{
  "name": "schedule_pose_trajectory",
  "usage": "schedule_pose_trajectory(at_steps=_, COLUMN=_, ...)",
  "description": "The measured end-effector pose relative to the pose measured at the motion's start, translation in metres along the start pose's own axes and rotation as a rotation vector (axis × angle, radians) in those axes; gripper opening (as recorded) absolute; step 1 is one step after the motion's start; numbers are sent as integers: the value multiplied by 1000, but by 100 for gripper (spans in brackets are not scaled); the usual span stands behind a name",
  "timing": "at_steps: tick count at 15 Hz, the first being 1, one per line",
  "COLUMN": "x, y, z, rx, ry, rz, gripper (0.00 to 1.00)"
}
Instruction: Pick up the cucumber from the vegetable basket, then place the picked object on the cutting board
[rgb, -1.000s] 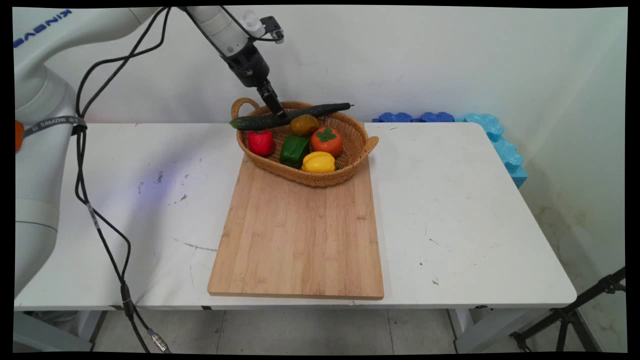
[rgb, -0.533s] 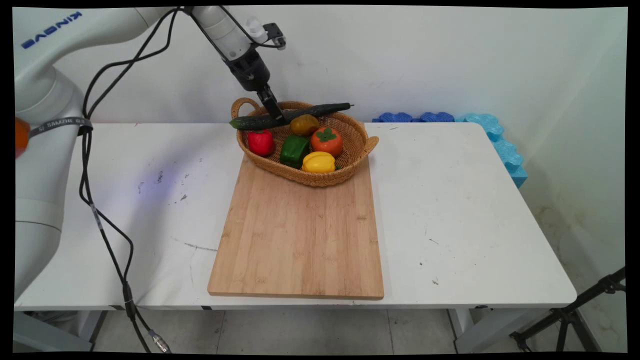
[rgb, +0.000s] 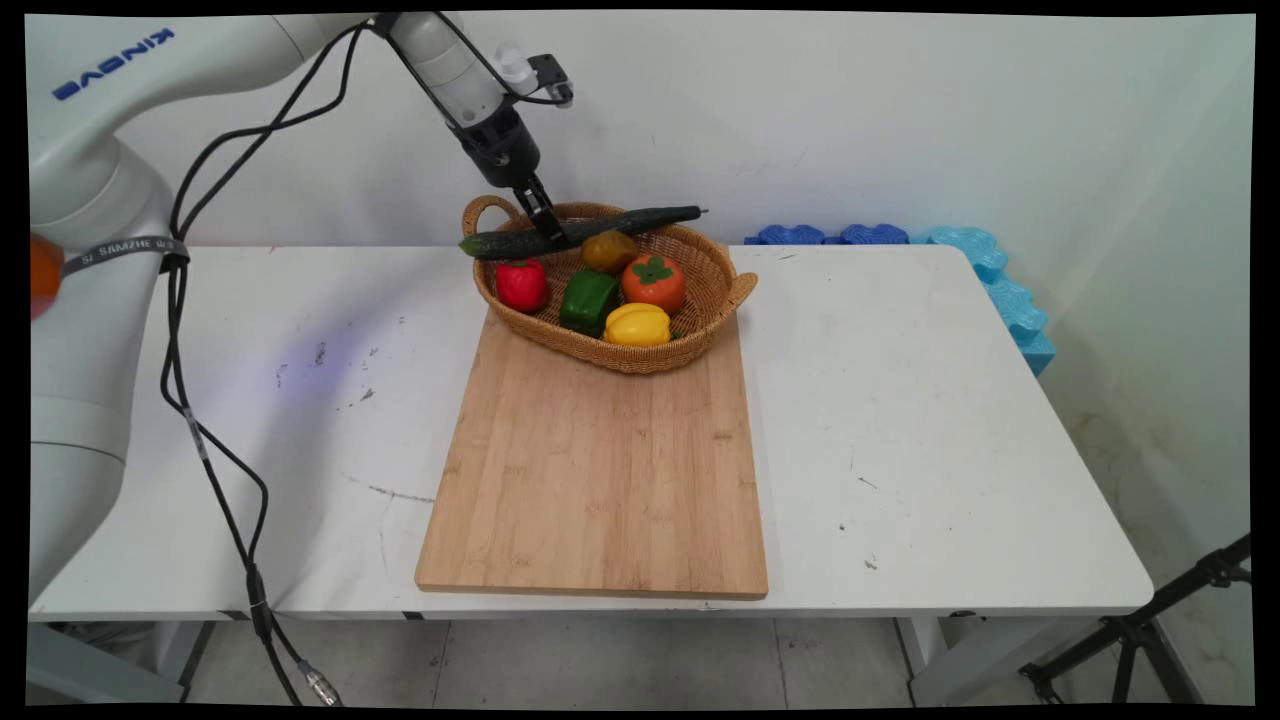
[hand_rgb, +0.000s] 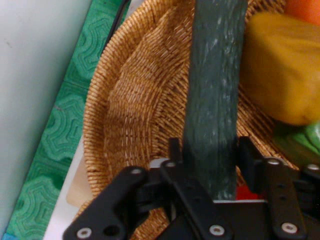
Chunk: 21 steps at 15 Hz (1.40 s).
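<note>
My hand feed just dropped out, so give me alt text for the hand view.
The black two-finger gripper has its fingers closed on either side of a long dark green cucumber, which runs up the picture across a round woven wicker basket. A dull yellow pepper-like vegetable lies in the basket, right of the cucumber.

Cucumber (rgb: 580, 230): dark green, mottled with paler streaks. Basket (rgb: 640, 355): tan woven wicker. Basket contents: red pepper (rgb: 521, 284), green pepper (rgb: 587, 300), yellow pepper (rgb: 637, 324), orange persimmon (rgb: 654, 281) with green calyx, ochre-yellow fruit (rgb: 609, 249). Cutting board (rgb: 600, 470): light wood, striped grain. Counter (rgb: 950, 430): white, dark scuffs. Fingers (hand_rgb: 252, 162): black. Foam mats (rgb: 990, 275): blue.
</note>
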<state>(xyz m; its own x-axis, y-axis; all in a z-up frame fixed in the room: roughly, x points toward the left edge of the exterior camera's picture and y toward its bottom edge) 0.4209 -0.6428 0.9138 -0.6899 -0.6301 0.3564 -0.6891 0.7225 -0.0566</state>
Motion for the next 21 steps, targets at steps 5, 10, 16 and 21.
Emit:
schedule_pose_trajectory(at_steps=5, x=0, y=-4, z=-4, rx=19, ry=3, rz=-8, gripper=0)
schedule_pose_trajectory(at_steps=10, x=11, y=-2, z=-38, rx=31, ry=59, rz=-8, gripper=0)
schedule_pose_trajectory(at_steps=16, x=13, y=22, z=-123, rx=-4, ry=180, rz=20, gripper=0)
schedule_pose_trajectory(at_steps=21, x=-5, y=55, z=-184, rx=-86, ry=270, rz=27, gripper=0)
